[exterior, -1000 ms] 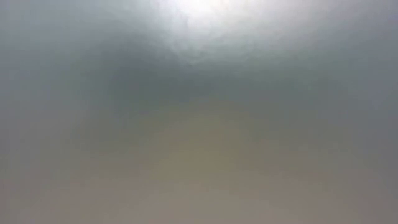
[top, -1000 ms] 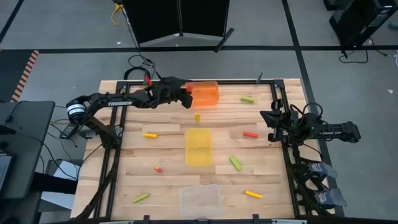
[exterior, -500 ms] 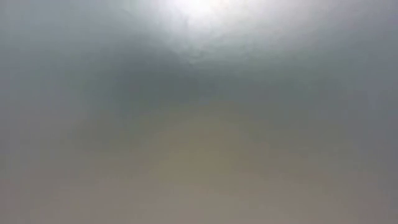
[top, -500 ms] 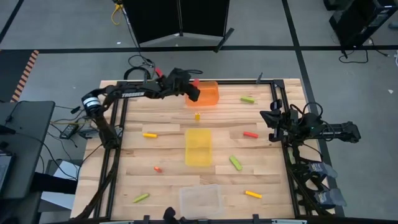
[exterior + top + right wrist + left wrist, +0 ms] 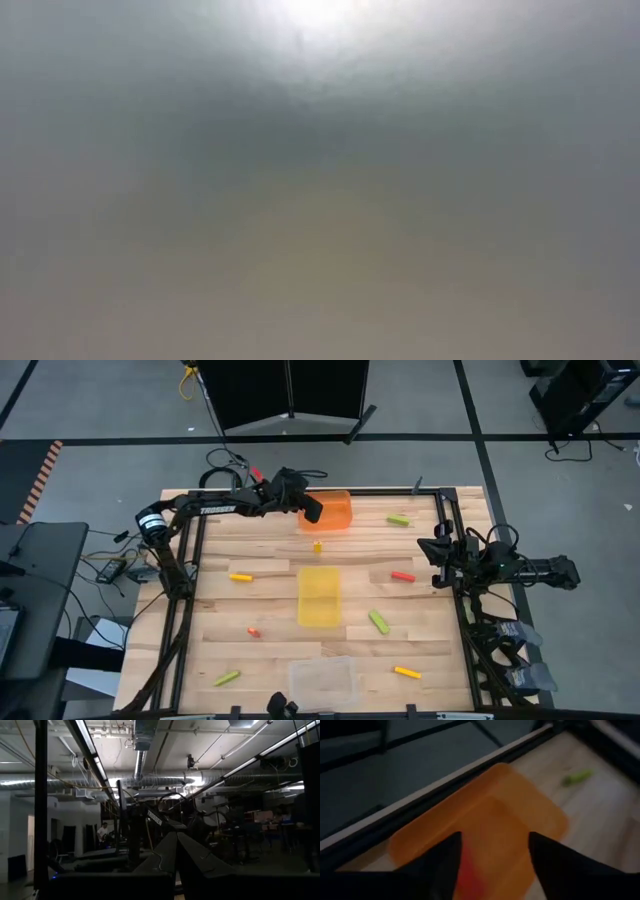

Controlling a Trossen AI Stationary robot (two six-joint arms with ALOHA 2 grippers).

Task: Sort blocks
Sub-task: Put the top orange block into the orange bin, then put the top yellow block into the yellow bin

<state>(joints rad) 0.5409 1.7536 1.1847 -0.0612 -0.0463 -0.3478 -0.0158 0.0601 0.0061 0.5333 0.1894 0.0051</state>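
Note:
My left gripper (image 5: 312, 507) hangs open over the translucent orange tray (image 5: 338, 510) at the table's far edge. In the left wrist view a blurred red block (image 5: 468, 876) shows between its spread fingers, over the tray (image 5: 520, 820). Other blocks lie flat on the wood: green (image 5: 399, 519), a small yellow one (image 5: 318, 546), yellow (image 5: 241, 576), red (image 5: 403, 576), green (image 5: 379, 622), red (image 5: 254, 630), green (image 5: 227, 677) and yellow (image 5: 406, 672). My right gripper (image 5: 432, 550) waits shut at the table's right edge, pointing up into the room (image 5: 177, 842). My left gripper has the red block (image 5: 468, 876) close beside one finger (image 5: 445, 865), and the other finger stands well apart from it. Whether that finger touches the block, I cannot tell. The fingers come at the tray from above, slanting down.
A yellow tray (image 5: 319, 596) sits mid-table and a clear tray (image 5: 323, 680) near the front edge. Black frame rails run along the table's sides (image 5: 452, 560). The low view is only a grey blur.
My left gripper has swung from the orange tray's left side toward the far edge and a little right, and now hangs over the tray. The blocks on the table have kept their places.

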